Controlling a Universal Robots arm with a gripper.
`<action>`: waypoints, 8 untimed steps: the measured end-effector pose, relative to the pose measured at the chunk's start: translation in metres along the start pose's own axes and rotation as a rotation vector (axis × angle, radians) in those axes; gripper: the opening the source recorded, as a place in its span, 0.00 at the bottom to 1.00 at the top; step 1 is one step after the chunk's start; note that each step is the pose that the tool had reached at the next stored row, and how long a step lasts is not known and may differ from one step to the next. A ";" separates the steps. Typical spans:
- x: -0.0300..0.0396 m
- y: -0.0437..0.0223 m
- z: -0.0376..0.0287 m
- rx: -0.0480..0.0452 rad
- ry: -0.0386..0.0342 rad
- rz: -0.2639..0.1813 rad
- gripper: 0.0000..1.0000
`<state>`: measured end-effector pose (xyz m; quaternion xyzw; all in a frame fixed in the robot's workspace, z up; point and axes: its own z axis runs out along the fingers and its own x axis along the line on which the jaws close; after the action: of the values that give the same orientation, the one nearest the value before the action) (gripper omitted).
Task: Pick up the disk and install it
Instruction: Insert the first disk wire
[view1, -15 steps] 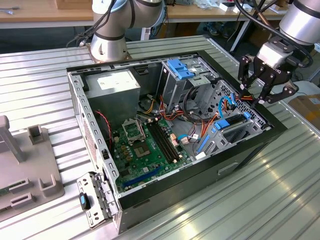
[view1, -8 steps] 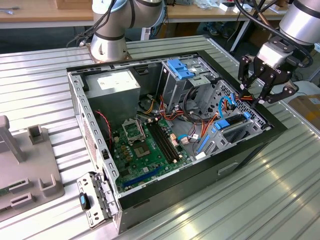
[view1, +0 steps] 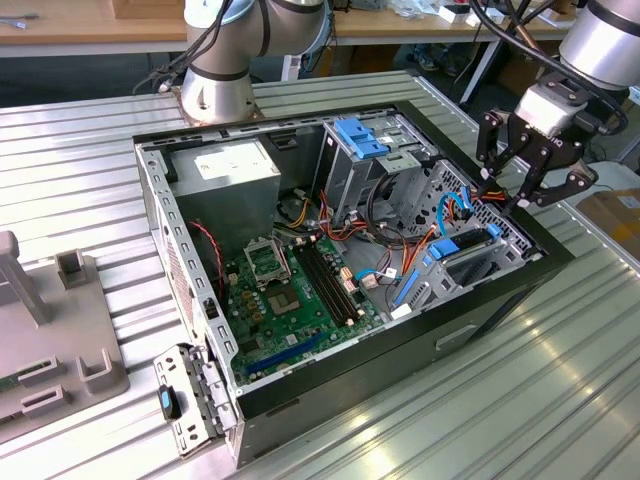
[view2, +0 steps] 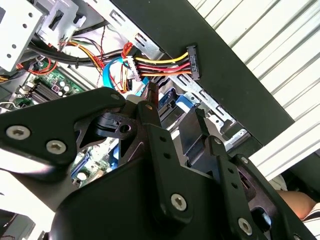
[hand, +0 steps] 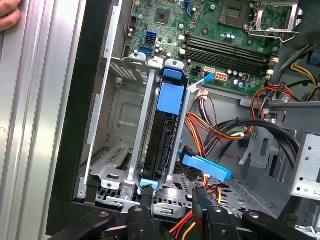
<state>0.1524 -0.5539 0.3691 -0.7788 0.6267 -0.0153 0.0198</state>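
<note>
Exterior view, tool (view1: 505, 193) above case (view1: 480, 312), ribbed metal table (view1: 520, 410), wooden bench (view1: 90, 25)

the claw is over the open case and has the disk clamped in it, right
Not quite. The claw is over the open case, but it is open and holds nothing. The first wrist view shows the disk, with its blue frame, standing on edge between the metal rails of a bay inside the case, close to the claw.
</note>
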 end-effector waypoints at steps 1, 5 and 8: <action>0.0000 -0.0002 0.0000 0.0000 -0.0006 -0.013 0.44; 0.0002 -0.0008 0.0003 -0.0001 -0.0061 -0.123 0.44; 0.0002 -0.0010 0.0007 -0.0002 -0.0105 -0.209 0.44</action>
<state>0.1535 -0.5539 0.3684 -0.8400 0.5421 -0.0131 0.0213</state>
